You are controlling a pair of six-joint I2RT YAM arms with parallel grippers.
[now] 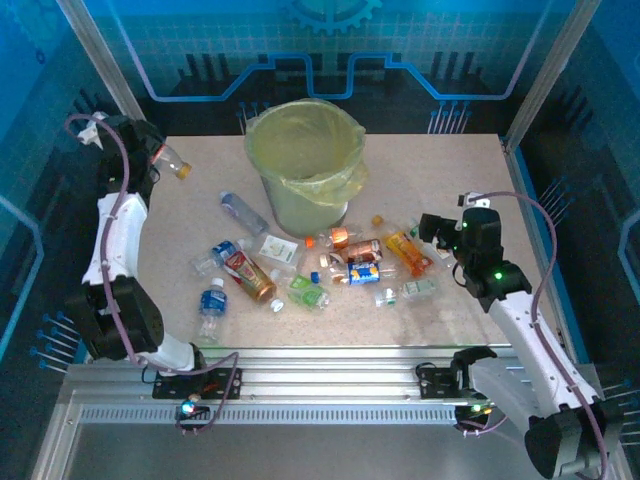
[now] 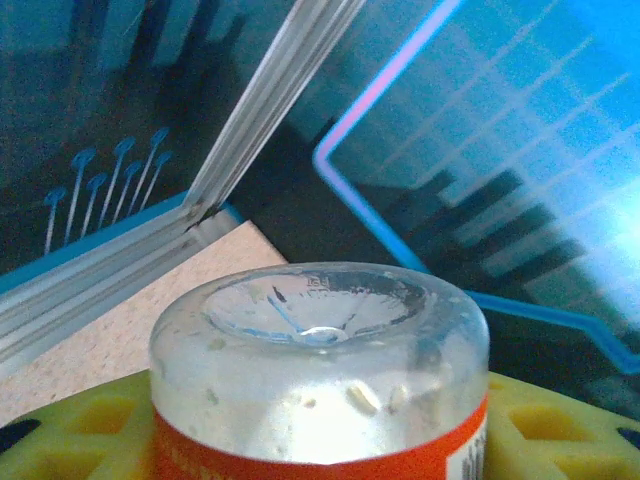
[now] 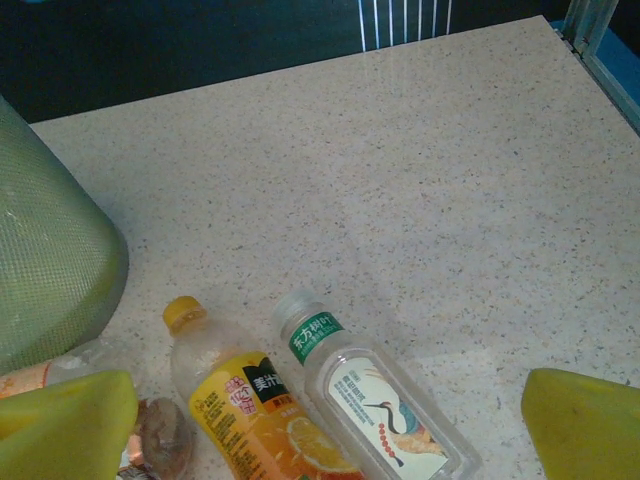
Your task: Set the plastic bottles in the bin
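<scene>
Left tool [image 1: 158, 160] is clamped on an orange-label bottle [image 2: 320, 380]. In its wrist view the yellow fingers [image 2: 75, 430] sit on either side of the label, with the clear base facing the camera. From the top view it's up at the far-left corner of the tabletop [image 1: 440, 170], orange cap pointing roughly toward the bin [image 1: 300, 205], which is well off to its right.

Right tool [image 1: 432, 232] is wide open with nothing in it, hanging just over the right end of the mess. Between its fingers in the wrist view lie a juice bottle [image 3: 250, 410] with a yellow cap and a green-label bottle [image 3: 370, 400] with a white cap, side by side and touching, caps pointing away.

The other bottles [image 1: 300, 270] are scattered flat on the tabletop in front of the bin. The bin stands upright at the far middle, bag folded over its rim.
</scene>
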